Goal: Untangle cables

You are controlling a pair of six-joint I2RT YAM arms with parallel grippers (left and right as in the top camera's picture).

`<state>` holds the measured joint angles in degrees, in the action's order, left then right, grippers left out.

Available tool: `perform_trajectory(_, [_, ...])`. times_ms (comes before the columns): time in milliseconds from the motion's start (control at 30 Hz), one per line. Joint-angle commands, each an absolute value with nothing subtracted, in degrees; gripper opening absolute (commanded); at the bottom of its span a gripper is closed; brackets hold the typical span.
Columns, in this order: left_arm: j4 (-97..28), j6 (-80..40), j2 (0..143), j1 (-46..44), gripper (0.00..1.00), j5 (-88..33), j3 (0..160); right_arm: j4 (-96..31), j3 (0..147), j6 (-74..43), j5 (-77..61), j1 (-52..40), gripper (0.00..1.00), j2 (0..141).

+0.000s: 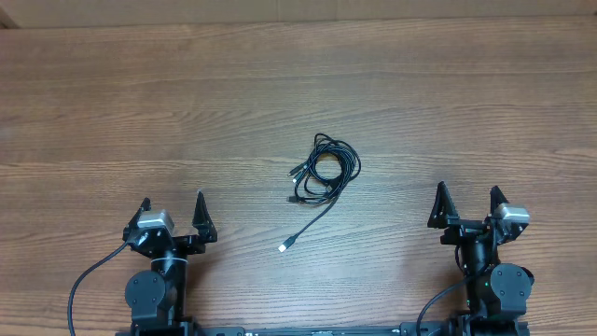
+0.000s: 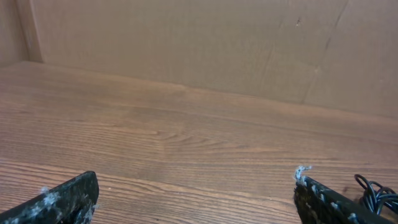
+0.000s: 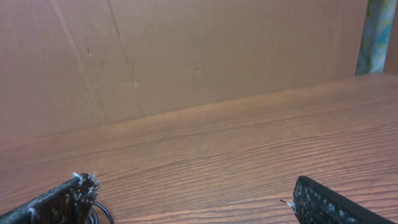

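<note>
A brown wood-grain table (image 1: 112, 112) filled the overhead view, and a plain brown cardboard wall (image 2: 186, 43) stood behind it in the wrist views. The thin black cables (image 1: 333, 164) lay near the middle of the table, between the two arms and a little farther out from the robot than they were. Most of the cord was wound in a small loose coil. One strand ran out of it toward the robot and ended in a small silver-tipped plug (image 1: 283, 247). How many cords were in the bundle I could not tell.

They looked light, soft and limp, so I judged that they would bend and drag along rather than keep a shape, and that a thin strand could slip between the fingers. The free strand near its plug seemed the best place to take hold, with the other arm pinning the coil.

The left gripper (image 1: 173, 200) had its jaws spread wide and held nothing; the right gripper (image 1: 467, 189) was the same. Both were well apart from the cables and touched nothing.
</note>
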<state>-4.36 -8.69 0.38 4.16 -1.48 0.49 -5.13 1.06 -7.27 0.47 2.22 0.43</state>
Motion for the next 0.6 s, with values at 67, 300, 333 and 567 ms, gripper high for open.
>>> perform_trajectory(67, [-5.56,-9.5,0.3,4.49,1.0,-4.58,1.06,-4.8,0.47,-7.46,1.23,2.26,1.0,0.16])
perform_trajectory(300, [-13.82,-9.85,0.32,4.49,1.0,-4.51,7.11,-4.8,0.47,-7.49,1.23,2.26,1.0,0.16])
perform_trajectory(333, [-15.42,-9.85,0.36,4.49,1.0,-4.51,8.8,-4.8,0.47,-7.49,1.23,2.26,1.0,0.16])
perform_trajectory(567, [-21.17,-8.75,6.98,4.49,1.0,-6.33,16.64,-4.8,0.47,-7.46,1.23,2.26,1.0,0.16])
